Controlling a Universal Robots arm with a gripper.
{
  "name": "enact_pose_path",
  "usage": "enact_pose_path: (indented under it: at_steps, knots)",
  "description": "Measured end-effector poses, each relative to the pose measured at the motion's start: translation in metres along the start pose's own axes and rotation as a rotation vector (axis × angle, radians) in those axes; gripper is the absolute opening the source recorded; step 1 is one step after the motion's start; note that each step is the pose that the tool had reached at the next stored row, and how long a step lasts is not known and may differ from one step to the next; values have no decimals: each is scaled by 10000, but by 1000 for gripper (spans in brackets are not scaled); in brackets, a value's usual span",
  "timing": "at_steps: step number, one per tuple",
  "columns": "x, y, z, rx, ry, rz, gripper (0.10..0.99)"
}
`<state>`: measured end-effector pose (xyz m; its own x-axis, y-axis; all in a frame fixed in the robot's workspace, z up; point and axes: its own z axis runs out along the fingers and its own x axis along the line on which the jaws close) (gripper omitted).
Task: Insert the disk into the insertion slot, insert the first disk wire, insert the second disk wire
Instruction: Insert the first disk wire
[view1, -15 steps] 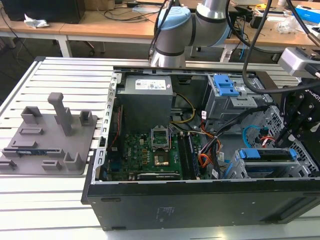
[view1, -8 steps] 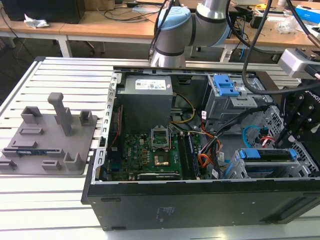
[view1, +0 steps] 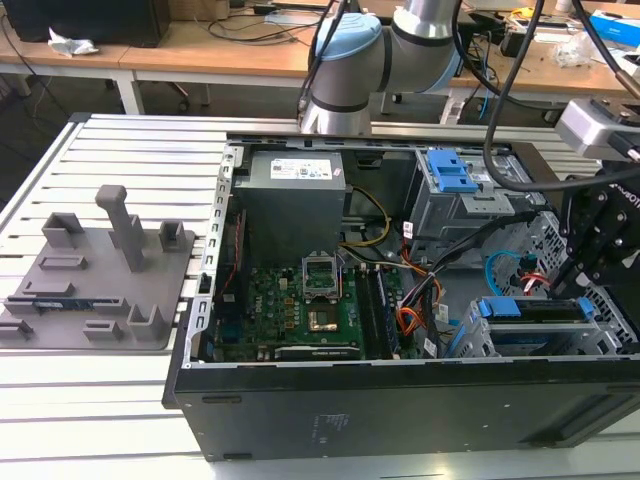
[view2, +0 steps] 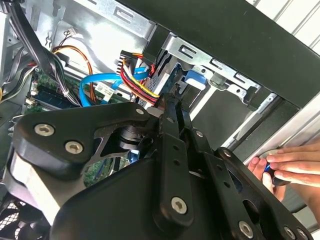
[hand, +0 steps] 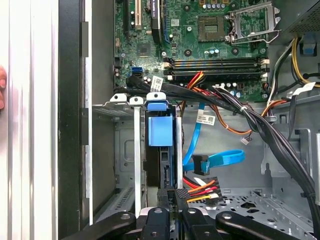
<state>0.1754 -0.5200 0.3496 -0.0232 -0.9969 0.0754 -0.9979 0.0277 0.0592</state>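
Right now my tool (view1: 572, 282) hangs inside the open computer case (view1: 400, 410), at the end of the disk (hand: 161, 131). The disk sits on edge in the insertion slot (hand: 127, 150), its blue carrier showing. The tool is closed.

The first wrist view shows what crowds it: a red, yellow and black power lead (hand: 202, 189) just beside the tool, a loose blue data cable (hand: 215, 160), and a thick black cable bundle (hand: 260, 125) crossing near the motherboard (hand: 200, 45).

The second wrist view adds a person's hand (view2: 287, 165) beside the case's outer wall. The exterior view shows a grey fixture (view1: 100, 270) on the desk (view1: 90, 410), well apart from the tool.
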Motion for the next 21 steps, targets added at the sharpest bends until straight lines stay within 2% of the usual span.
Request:
enact_pose_path:
  at_steps: [21]
  knots:
    - [-5, -5, 75, -5, 29, 87, 165]
